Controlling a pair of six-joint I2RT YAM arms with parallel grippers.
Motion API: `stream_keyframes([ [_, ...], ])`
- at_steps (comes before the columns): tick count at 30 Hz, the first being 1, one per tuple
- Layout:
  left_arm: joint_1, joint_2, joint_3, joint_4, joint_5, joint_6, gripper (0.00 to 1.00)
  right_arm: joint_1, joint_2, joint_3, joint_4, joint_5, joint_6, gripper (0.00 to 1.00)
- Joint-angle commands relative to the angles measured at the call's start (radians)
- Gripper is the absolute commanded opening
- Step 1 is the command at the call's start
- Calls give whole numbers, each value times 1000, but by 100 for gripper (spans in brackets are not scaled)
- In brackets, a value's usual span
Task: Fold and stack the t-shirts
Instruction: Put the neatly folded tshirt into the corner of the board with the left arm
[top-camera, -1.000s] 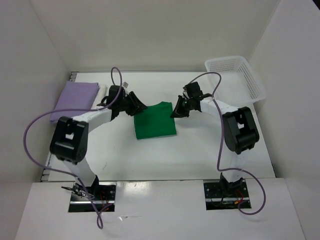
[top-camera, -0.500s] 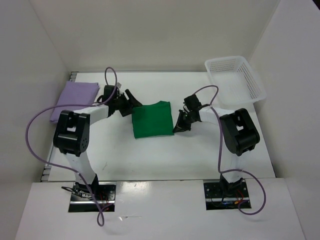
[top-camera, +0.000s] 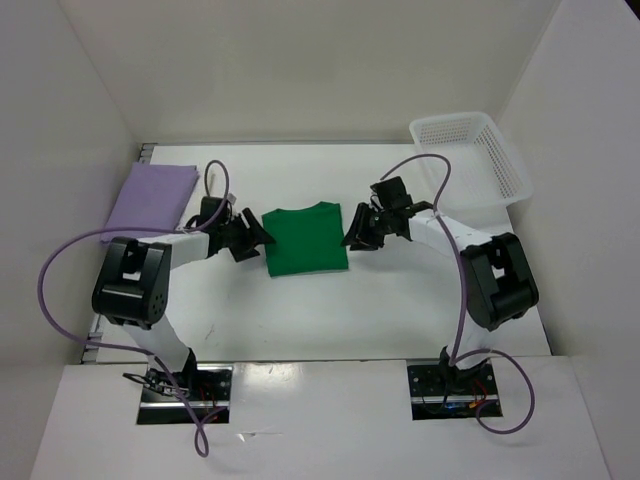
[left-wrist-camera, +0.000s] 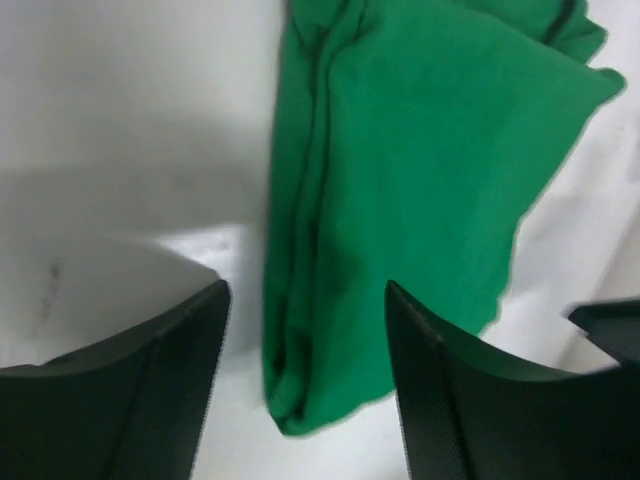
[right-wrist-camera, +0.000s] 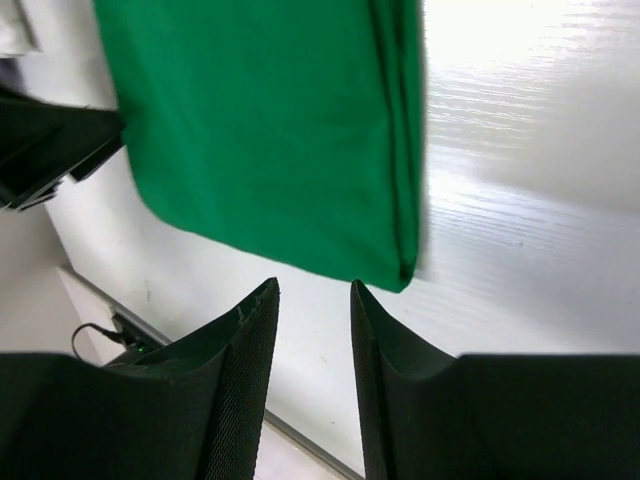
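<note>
Table (top-camera: 400, 300) bears green t-shirt (top-camera: 305, 238), seemingly folded.

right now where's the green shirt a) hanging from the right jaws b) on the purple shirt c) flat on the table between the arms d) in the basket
c: the green shirt lies folded on the table between the arms, open jaws at each side

Plain white walls (top-camera: 300, 70) close in beyond and to either side of the left pincer (top-camera: 260, 239) and right pincer (top-camera: 352, 238), with a glossy, evenly lit white table (top-camera: 300, 315) beneath them.
</note>
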Motion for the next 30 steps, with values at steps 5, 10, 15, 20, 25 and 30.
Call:
stream_keyframes([
  [5, -46, 174, 58, 75, 87, 4, 68, -9, -124, 30, -4, -9, 13, 41],
  [10, -135, 326, 194, 151, 168, -45, 34, -41, -191, 10, -4, -18, 22, 42],
  [15, -135, 287, 466, 69, 144, -68, 8, -91, -234, -10, -4, -29, 22, 42],
  [20, -60, 234, 686, 40, 147, -86, 6, -111, -270, -31, -24, -47, 22, 42],
  [25, 116, 118, 719, 26, 168, -108, 6, -111, -256, -51, -24, -86, 2, 42],
  [30, 417, -112, 380, 99, 99, -132, 23, -111, -214, -42, -24, -119, -30, 42],
])
